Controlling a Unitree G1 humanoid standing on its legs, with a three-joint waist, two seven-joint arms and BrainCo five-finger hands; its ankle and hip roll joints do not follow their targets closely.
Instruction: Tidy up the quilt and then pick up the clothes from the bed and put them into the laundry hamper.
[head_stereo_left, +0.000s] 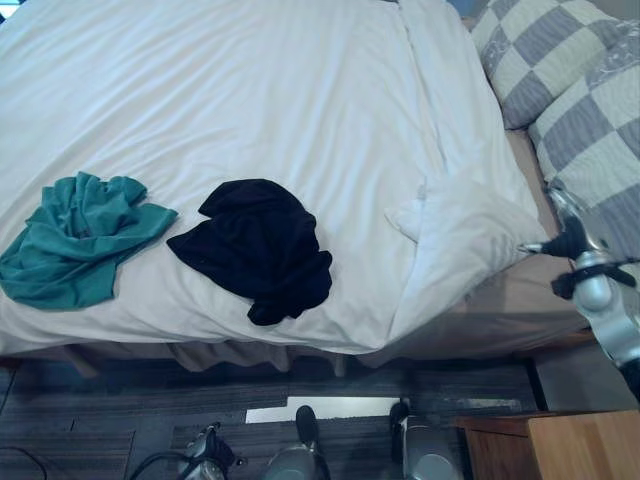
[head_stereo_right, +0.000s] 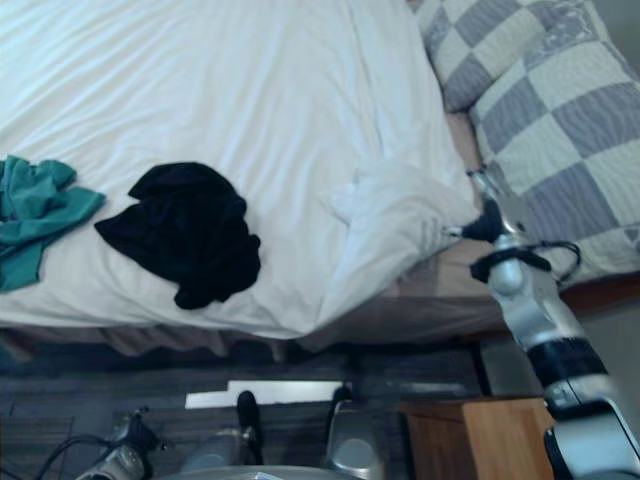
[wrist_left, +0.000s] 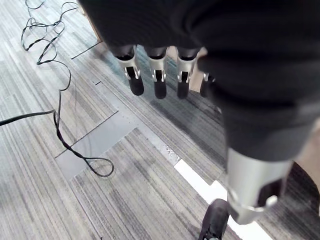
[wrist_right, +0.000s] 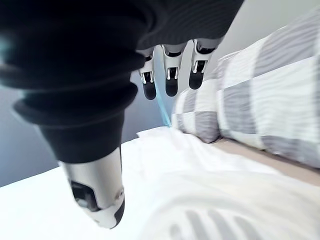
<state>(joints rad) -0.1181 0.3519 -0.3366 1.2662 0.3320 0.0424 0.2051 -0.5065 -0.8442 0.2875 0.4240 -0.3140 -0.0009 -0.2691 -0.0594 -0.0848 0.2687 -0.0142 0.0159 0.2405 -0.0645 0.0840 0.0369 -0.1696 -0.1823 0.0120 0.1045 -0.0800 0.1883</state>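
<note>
The quilt (head_stereo_left: 300, 110) covers the bed, its folded corner (head_stereo_left: 465, 225) touching the open right robot hand (head_stereo_right: 490, 215); soft, light, best pinched at that corner; black clothes (head_stereo_left: 255, 245) and teal clothes (head_stereo_left: 75, 235) lie on the quilt; left robot hand (wrist_left: 160, 75) hangs relaxed, empty.

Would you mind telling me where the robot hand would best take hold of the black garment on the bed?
Probably at the raised, bunched folds near the middle of the black garment, coming down from above. It lies crumpled in a heap on the white quilt, so its flat edges offer less to pinch than its ridges.
</note>
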